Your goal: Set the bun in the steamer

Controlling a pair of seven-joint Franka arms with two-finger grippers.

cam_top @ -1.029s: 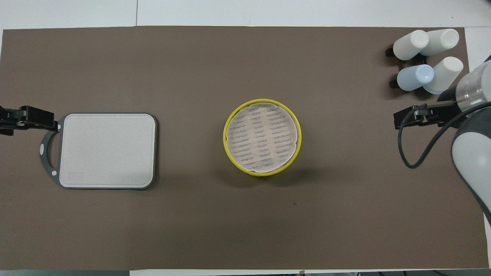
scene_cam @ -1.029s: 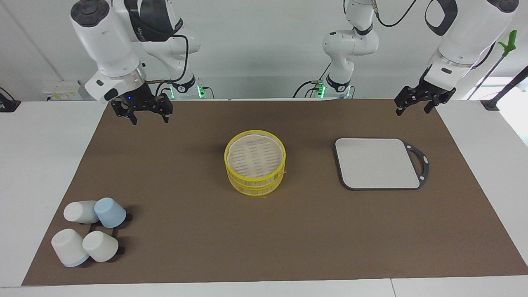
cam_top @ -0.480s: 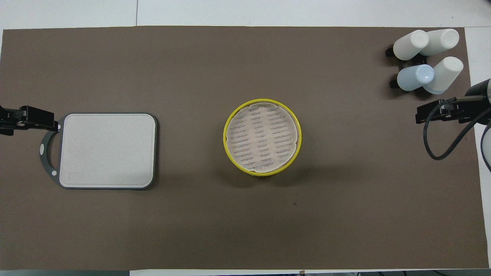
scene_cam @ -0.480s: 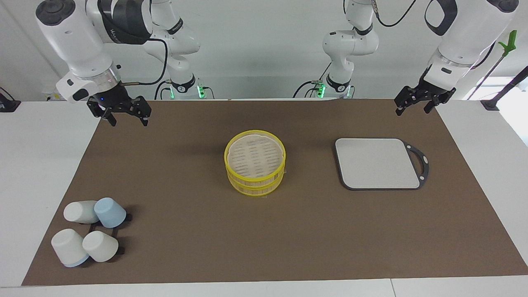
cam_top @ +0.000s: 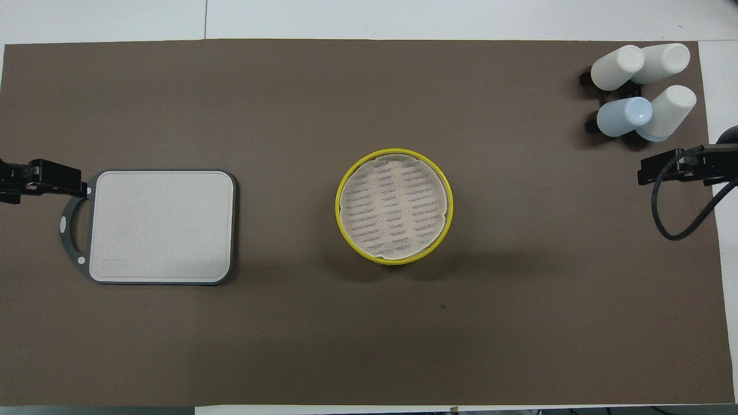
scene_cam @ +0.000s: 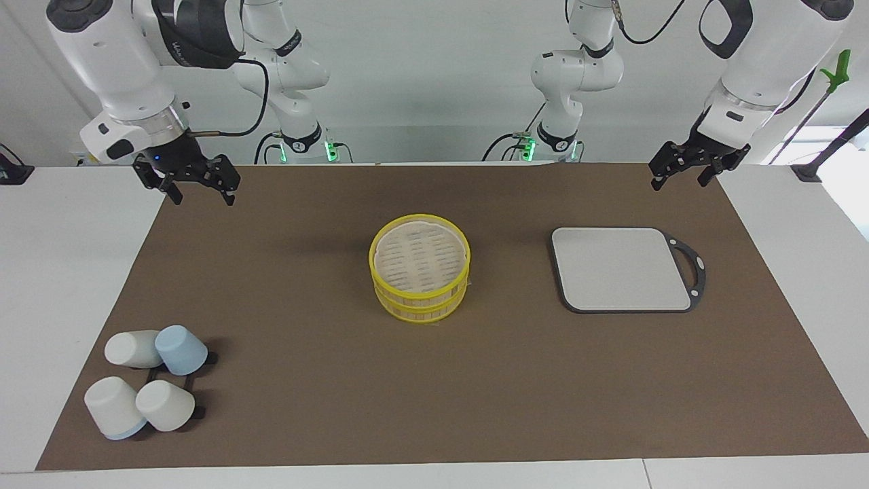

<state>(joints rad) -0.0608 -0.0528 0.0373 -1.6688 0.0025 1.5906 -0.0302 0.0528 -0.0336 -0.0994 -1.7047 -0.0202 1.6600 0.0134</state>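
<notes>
The bamboo steamer (scene_cam: 419, 268) (cam_top: 394, 206) sat at the table's centre, two yellow-rimmed tiers stacked, w/ a pale woven, slot-patterned surface across the top tier; from both views it couldn't be told whether that was a lid or a liner, so the inside stayed hidden and no bun showed anywhere. Four cups (scene_cam: 146, 381) (cam_top: 641, 86), three white and one blue, lay tipped on a black rack at the corner farthest from the robots on the right arm's end; nothing could be seen inside them. The grey cutting board (scene_cam: 621, 269) (cam_top: 161, 226) w/ dark rim and handle lay bare toward the left arm's end. Right gripper (scene_cam: 197, 197) (cam_top: 643, 173) hung over the middle of the brown mat's right-arm end, fingers spread, nothing between them. Left gripper (scene_cam: 679, 183) (cam_top: 81, 185) hung over the middle of the mat's other end, fingers apart, holding nothing; overhead its body was cut off at the frame edge, as was the right's.
</notes>
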